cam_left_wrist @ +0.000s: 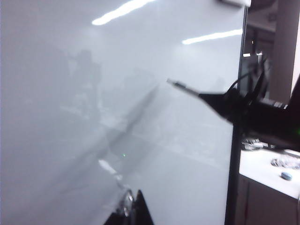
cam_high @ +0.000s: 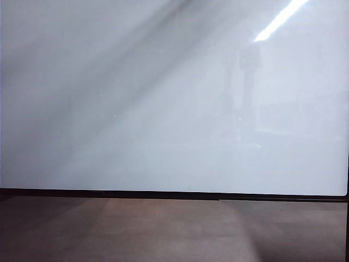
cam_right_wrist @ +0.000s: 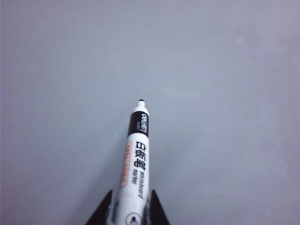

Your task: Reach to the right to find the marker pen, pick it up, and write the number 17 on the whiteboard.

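Right gripper (cam_right_wrist: 127, 213) is clamping the marker pen (cam_right_wrist: 135, 161) by its barrel, jaws snug on both sides. Cap is off, black tip exposed. Pen's long axis is running straight out from the jaws, tip aiming at the whiteboard (cam_high: 163, 109) dead ahead. Can't tell if the tip is touching; there seems to be a gap. In the left wrist view the same arm is showing near the board's framed edge, pen (cam_left_wrist: 180, 86) sticking out toward the glossy face. Left gripper (cam_left_wrist: 132, 211) is hanging back, fingertips barely in frame, nothing visibly held (fully closed). Board is blank. Right arm is the nearer one; my read: push along the pen axis to make contact.
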You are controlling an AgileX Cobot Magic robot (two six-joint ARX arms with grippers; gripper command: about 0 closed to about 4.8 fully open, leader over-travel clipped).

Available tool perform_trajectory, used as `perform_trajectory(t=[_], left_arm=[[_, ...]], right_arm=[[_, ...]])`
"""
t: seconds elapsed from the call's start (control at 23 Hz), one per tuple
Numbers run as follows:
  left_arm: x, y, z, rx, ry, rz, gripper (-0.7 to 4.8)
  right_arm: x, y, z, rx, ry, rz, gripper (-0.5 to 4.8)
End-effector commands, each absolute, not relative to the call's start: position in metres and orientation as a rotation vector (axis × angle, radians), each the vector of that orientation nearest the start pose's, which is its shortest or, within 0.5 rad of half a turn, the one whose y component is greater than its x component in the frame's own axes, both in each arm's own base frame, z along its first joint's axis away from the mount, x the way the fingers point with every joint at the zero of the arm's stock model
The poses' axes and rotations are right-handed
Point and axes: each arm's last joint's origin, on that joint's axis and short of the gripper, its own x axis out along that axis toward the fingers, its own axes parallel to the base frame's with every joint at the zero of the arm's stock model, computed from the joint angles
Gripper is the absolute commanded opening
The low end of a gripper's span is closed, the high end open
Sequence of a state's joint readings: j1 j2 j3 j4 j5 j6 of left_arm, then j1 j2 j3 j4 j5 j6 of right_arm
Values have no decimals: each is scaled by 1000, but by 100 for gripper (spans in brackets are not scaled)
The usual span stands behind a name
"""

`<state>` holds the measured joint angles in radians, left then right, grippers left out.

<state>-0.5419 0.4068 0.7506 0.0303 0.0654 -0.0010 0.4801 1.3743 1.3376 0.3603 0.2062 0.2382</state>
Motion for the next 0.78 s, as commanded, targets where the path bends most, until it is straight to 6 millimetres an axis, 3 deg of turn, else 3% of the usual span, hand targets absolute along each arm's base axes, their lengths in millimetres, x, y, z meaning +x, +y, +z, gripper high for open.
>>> perform_trajectory(t=[0.04, 0.78], left_arm=[[67, -43, 387, -96, -380, -599, -5], [69, -44, 387, -94, -375, -599, -5]], right_arm=[[279, 141, 448, 353, -318, 340, -7], [290, 146, 440, 353, -320, 334, -7]])
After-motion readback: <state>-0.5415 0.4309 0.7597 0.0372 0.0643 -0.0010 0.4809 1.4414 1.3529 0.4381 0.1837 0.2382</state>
